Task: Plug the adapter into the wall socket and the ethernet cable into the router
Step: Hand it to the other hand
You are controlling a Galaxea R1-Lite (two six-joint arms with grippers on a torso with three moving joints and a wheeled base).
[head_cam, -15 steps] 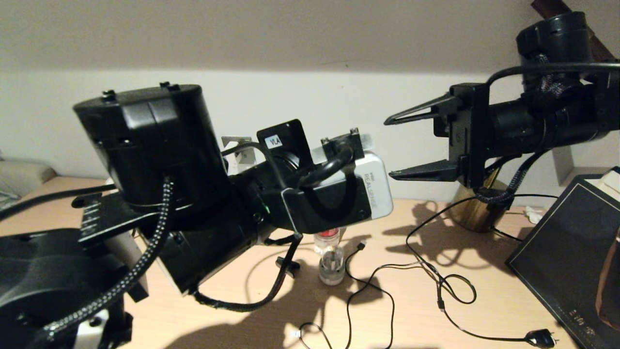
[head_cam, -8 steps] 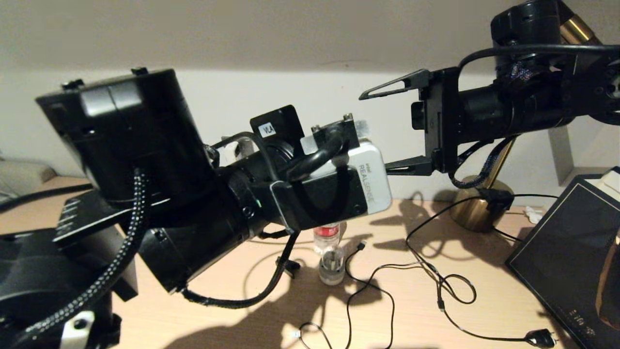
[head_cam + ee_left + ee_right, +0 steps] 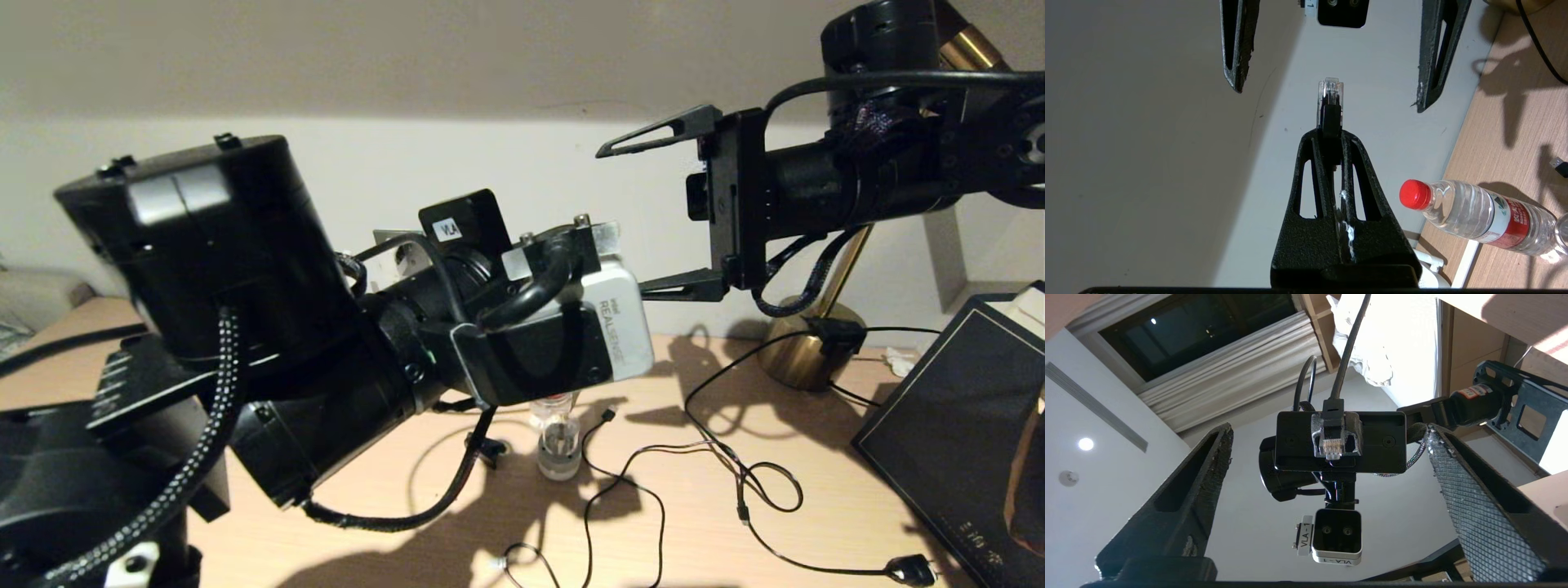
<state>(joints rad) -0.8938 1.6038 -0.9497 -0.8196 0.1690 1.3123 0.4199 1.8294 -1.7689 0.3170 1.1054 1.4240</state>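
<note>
While the wooden bench is filling the lower half of the head view with loose thin cords, the two arms are meeting above it, in front of the pale wall. The left arm is taking up the centre and left of that view. The right end effector is reaching in from the upper right with its fingers spread wide and gripping nothing. In the left wrist view those two open fingers are hanging in the upper part of the frame, to either side of the plug but apart from it.

The left end effector is clamping shut on the ethernet cable, pinching the black boot just behind the connector. The clear tip is sticking out past the fingertips towards the right end effector. No router is showing clearly in any view.

Judging by its looks, the cable is going to handle as light but springy. Its thick black length is likely tugging back on whatever is holding it. The connector is looking small, hard and smooth, so it is probably prone to twisting in a loose pinch. Its clear shell and latch tab are probably the fragile parts. The best hold is likely on the black boot, flat sides between the pads, leaving the clear tip free.
</note>
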